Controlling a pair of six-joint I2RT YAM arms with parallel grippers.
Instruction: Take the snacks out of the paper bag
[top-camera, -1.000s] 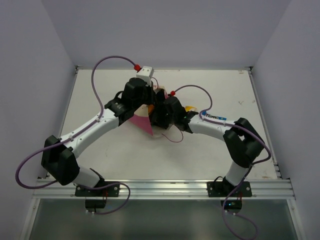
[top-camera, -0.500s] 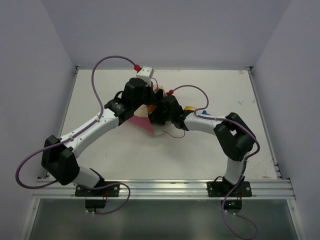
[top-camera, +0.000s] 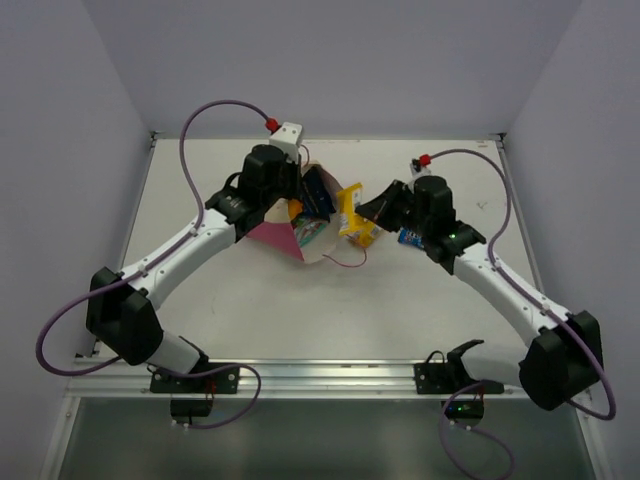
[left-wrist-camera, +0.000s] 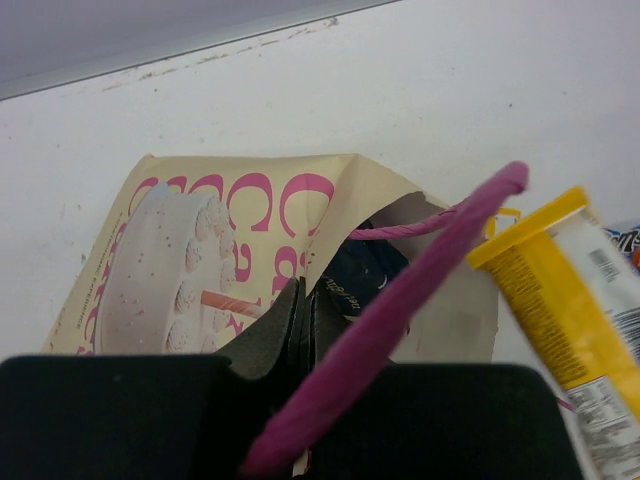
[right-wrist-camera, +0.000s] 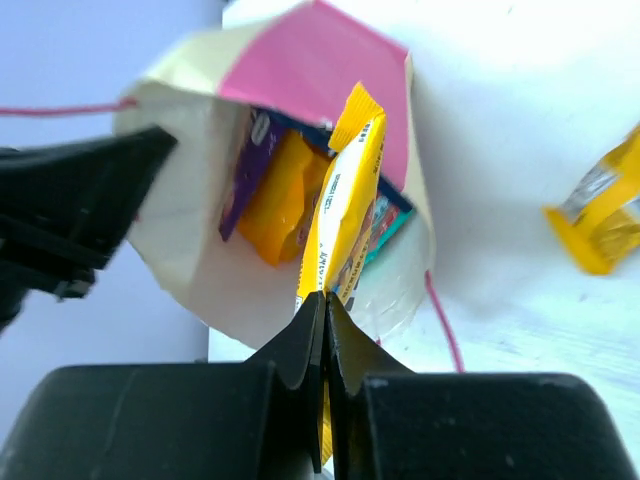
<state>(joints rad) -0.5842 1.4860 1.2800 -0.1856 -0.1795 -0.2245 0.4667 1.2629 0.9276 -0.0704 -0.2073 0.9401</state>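
From above, the left gripper (top-camera: 288, 206) pinches the tilted paper bag (top-camera: 283, 236) at its rim, and the right gripper (top-camera: 372, 208) clamps a yellow packet (top-camera: 350, 203) just beside the bag's mouth

Left wrist: fingers (left-wrist-camera: 283, 322) are closed on the bag's cream edge

Right wrist: closed fingers (right-wrist-camera: 300, 338) grip the yellow packet's end; a purple packet (right-wrist-camera: 246, 172) and an orange packet (right-wrist-camera: 282, 198) lie inside the bag

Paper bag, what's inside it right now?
A purple packet, an orange packet and a dark blue packet show inside the paper bag; a teal packet shows there too.
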